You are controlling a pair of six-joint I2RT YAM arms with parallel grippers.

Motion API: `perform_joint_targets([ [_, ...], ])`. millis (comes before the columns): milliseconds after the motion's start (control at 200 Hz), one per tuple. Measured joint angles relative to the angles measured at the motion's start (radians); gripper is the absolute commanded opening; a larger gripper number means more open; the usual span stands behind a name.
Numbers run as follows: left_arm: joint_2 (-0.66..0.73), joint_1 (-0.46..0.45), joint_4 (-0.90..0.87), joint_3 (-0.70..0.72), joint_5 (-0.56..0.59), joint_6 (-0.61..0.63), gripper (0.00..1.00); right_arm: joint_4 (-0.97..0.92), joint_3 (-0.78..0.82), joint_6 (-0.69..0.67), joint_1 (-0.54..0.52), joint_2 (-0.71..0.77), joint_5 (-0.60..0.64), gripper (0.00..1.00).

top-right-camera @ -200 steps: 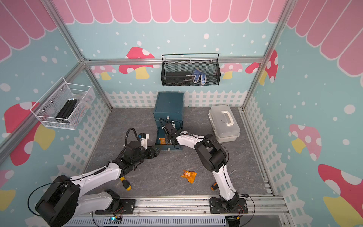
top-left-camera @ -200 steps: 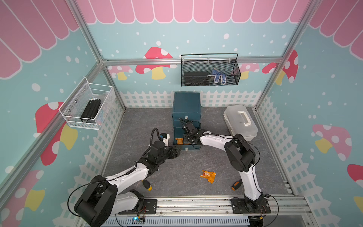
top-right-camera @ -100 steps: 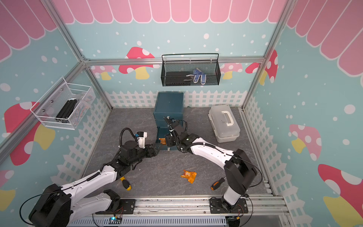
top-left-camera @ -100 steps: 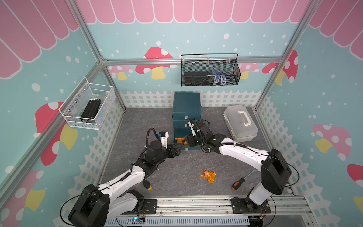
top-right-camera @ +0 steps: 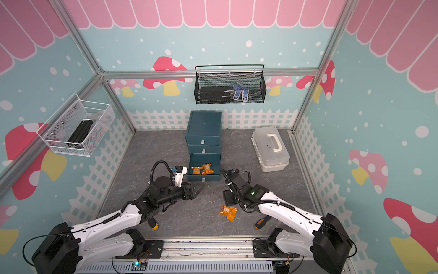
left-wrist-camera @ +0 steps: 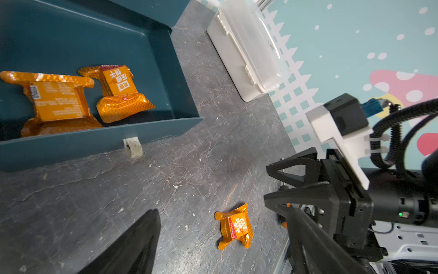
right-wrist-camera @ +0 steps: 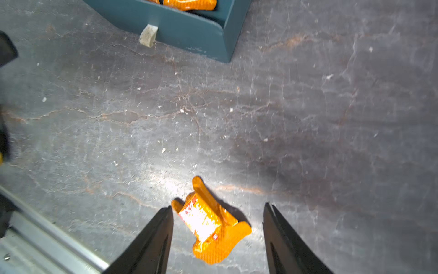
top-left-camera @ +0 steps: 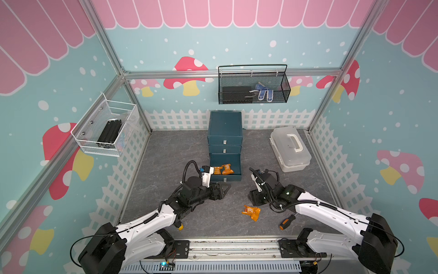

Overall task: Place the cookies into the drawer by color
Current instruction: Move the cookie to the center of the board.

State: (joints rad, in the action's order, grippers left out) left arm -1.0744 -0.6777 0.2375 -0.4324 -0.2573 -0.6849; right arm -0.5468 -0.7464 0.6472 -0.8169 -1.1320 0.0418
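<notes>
I've got my right gripper (right-wrist-camera: 218, 206) open over the loose orange packet (right-wrist-camera: 211, 227), lined up to pinch, while my left gripper (top-left-camera: 224, 189) sits open and empty by the drawer (top-left-camera: 225, 178) holding two more.

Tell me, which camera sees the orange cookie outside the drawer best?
The right wrist view: the loose orange cookie looms close and unblocked. The left wrist view shows it smaller but sharp; both top views show it tiny.
</notes>
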Motion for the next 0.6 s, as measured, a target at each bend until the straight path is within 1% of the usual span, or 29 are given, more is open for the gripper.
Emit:
perform_joint_targets([
  [130, 0.001, 0.0, -0.016, 0.0, 0.02, 0.0, 0.87, -0.034, 0.031, 0.063, -0.05, 0.072, -0.062, 0.67],
  [215, 0.006, 0.0, -0.028, 0.0, 0.035, 0.0, 0.87, -0.033, 0.063, 0.098, -0.086, 0.089, -0.089, 0.69],
  [480, 0.018, 0.0, -0.04, 0.0, 0.044, 0.0, 0.87, -0.018, 0.084, 0.154, -0.138, -0.021, -0.142, 0.69],
  [600, 0.034, 0.0, -0.05, 0.0, 0.045, 0.0, 0.87, 0.011, 0.092, 0.181, -0.173, -0.028, -0.167, 0.73],
])
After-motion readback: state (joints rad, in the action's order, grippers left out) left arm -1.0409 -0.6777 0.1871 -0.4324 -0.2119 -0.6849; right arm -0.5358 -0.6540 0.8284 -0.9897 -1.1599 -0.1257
